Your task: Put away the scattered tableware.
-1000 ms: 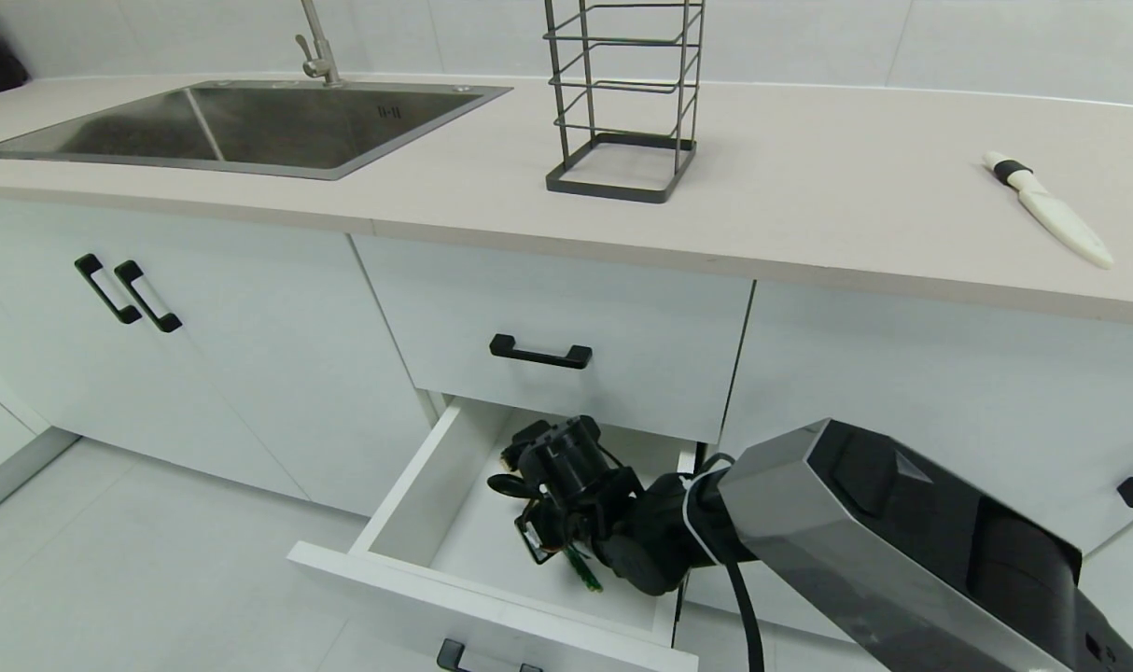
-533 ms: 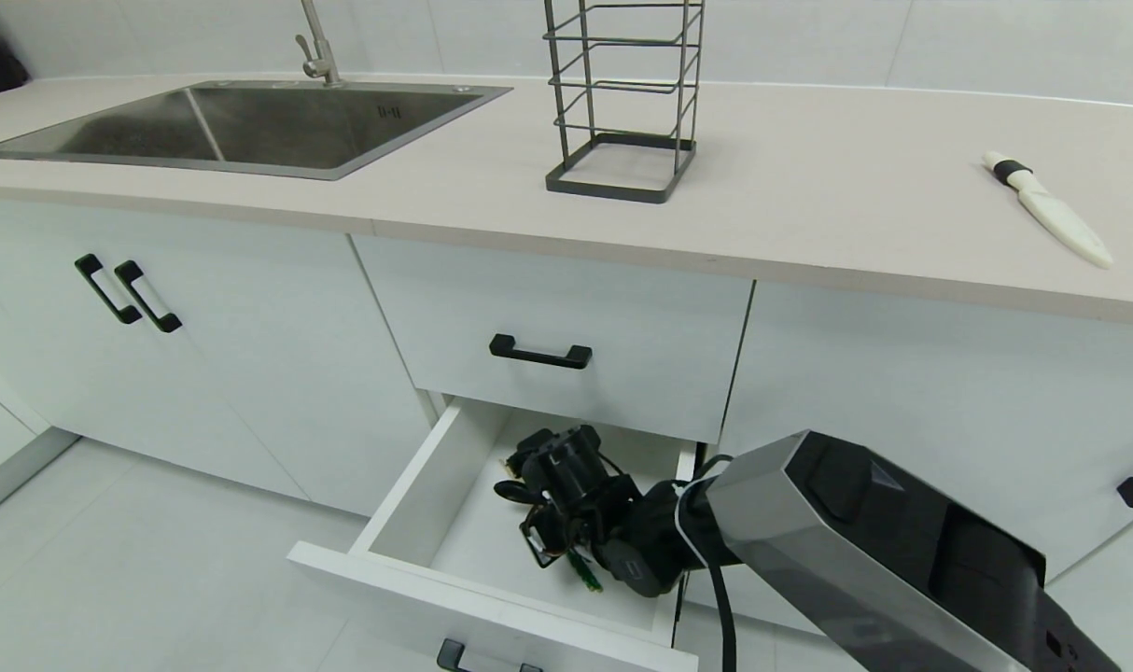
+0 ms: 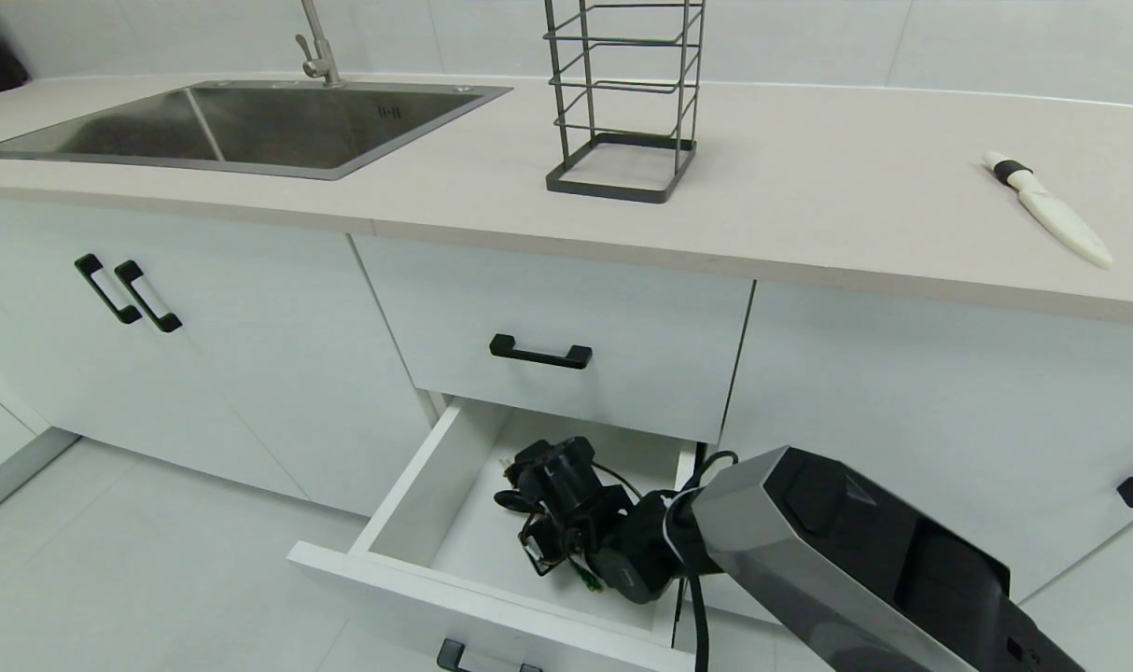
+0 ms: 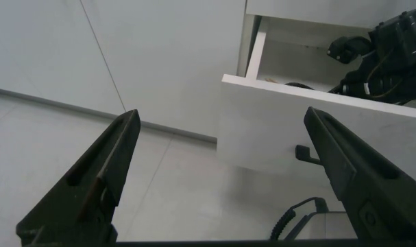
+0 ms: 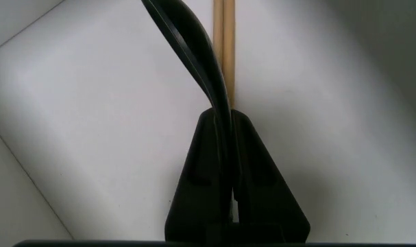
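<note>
Inside the drawer (image 3: 415,485), the right gripper (image 5: 223,122) is clenched on what looks like a black spoon (image 5: 190,44), over two chopsticks (image 5: 228,20). Outside the drawer, the left gripper (image 4: 221,120) gapes wide.

The right arm (image 3: 809,541) slopes down into the drawer (image 3: 417,485), with the right hand (image 5: 223,120) clamped on a black spoon (image 5: 187,41). The left hand (image 4: 221,116) hangs low before the drawer's front, fingers spread wide.
</note>
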